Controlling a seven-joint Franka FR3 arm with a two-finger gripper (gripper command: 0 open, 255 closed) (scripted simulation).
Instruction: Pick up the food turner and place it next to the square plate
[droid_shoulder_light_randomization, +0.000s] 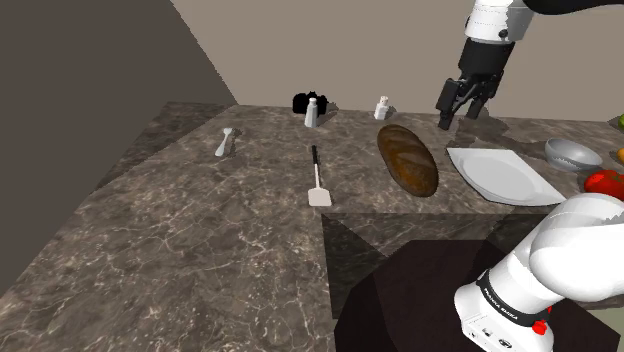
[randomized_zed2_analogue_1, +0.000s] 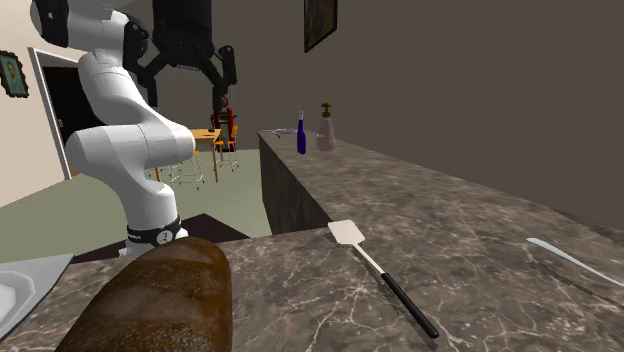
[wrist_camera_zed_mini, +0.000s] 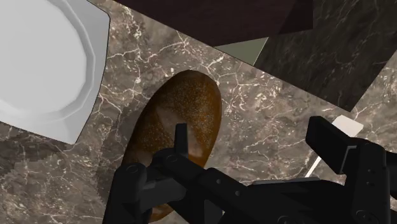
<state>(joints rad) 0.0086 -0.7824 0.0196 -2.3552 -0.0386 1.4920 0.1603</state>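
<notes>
1. The food turner lies flat on the marble counter, toward the shoulder view's left of the middle. It is well apart from the plate and nothing touches it. Its long axis runs from near to far. The black handle points at the far wall and the white blade at the near edge.
2. A brown bread loaf lies between the turner and the plate.
3. The pincer hangs high above the counter beyond the loaf's far end, its fingers apart and holding nothing. The step in hand looks like the approach, with the pick not yet begun. The next move calls for crossing over the loaf toward the shoulder view's left. The pincer must then descend with the fingers turned across the thin handle, so that they close on its narrow sides.
4. The white square plate sits just beside the loaf. That leaves little room on that side for setting the turner down.
</notes>
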